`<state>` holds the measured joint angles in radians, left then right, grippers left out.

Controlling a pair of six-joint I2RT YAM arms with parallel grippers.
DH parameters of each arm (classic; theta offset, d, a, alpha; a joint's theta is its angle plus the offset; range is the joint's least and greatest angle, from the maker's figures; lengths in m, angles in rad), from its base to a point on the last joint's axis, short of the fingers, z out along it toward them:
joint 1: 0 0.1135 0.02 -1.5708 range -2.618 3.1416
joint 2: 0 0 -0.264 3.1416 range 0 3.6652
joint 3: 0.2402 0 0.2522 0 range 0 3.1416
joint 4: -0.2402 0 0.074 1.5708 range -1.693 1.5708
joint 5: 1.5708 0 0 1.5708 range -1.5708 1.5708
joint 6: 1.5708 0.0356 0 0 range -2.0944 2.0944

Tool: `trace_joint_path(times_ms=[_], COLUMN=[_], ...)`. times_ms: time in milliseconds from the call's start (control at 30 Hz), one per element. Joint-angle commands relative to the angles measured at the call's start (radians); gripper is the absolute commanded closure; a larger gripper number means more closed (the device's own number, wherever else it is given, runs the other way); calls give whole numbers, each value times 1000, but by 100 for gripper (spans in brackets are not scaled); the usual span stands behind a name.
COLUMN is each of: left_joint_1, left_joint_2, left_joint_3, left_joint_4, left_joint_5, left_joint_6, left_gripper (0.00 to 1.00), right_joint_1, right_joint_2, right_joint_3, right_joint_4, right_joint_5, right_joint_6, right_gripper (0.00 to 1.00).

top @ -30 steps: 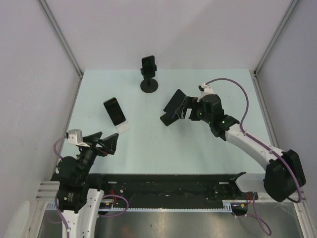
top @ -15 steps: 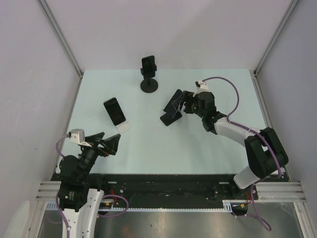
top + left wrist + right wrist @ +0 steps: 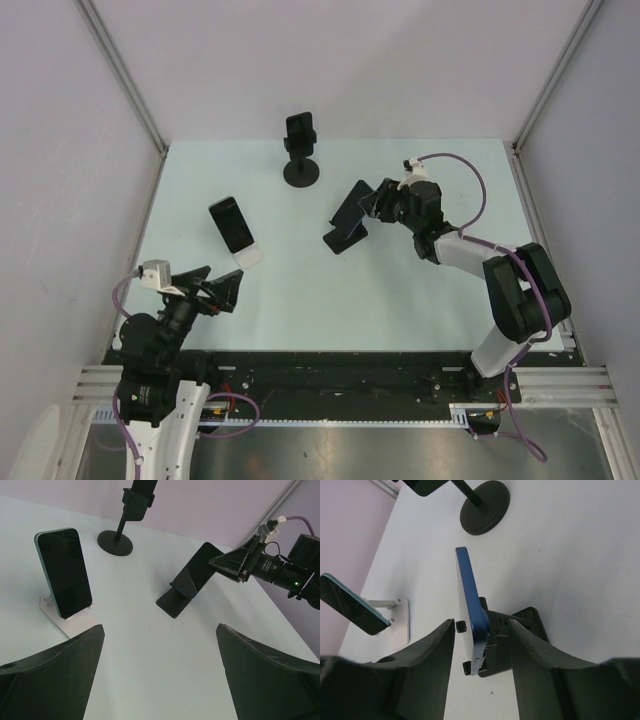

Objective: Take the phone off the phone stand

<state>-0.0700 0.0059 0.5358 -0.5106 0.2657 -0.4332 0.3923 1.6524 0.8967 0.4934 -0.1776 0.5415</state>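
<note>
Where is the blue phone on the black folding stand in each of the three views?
Top external: blue phone, slightly right of centre.
Left wrist: right of centre, leaning back.
Right wrist: centre, seen edge-on.
Shared landmark: round-base stand, behind it.

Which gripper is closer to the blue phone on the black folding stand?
Right. The right gripper has its fingers on either side of the blue phone; the left gripper is far off, back near its own base.

free: table (image 3: 300, 290) between white stand (image 3: 248, 257), folding stand (image 3: 338, 240) | blocked: pole mount (image 3: 302, 172) behind
</note>
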Motion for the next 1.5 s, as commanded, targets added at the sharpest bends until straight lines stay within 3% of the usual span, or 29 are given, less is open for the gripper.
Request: trace_joint_path(times_ms=[0, 67, 167, 200, 300, 667, 1000, 1300, 1467], left_joint_1=[-4, -4, -4, -4, -4, -2, -10, -169, -215], left_joint_2=[-17, 12, 55, 65, 115, 438, 787, 1081, 1213], left_joint_3=[24, 33, 44, 46, 52, 205, 463, 622, 682], left_joint_4=[32, 35, 46, 56, 84, 191, 239, 244, 244], left_joint_5=[-8, -13, -8, -3, 20, 208, 501, 708, 750], left_joint_6=[33, 42, 42, 39, 31, 105, 261, 258, 264], left_gripper=[0, 0, 0, 0, 0, 0, 0, 0, 0], right_joint_1=[-21, -32, -50, -53, -72, -122, -112, -40, 2], right_joint_2=[17, 21, 15, 11, -20, -170, -255, -284, -286], right_joint_3=[8, 7, 8, 8, 8, 71, 88, 113, 125], right_joint_4=[120, 143, 146, 142, 137, 62, 73, 112, 123], right_joint_5=[-107, -134, -178, -198, -239, -410, -748, -940, -997], right_joint_6=[9, 18, 21, 21, 23, 25, 104, 161, 175], right_gripper=[55, 61, 78, 87, 100, 100, 100, 100, 100])
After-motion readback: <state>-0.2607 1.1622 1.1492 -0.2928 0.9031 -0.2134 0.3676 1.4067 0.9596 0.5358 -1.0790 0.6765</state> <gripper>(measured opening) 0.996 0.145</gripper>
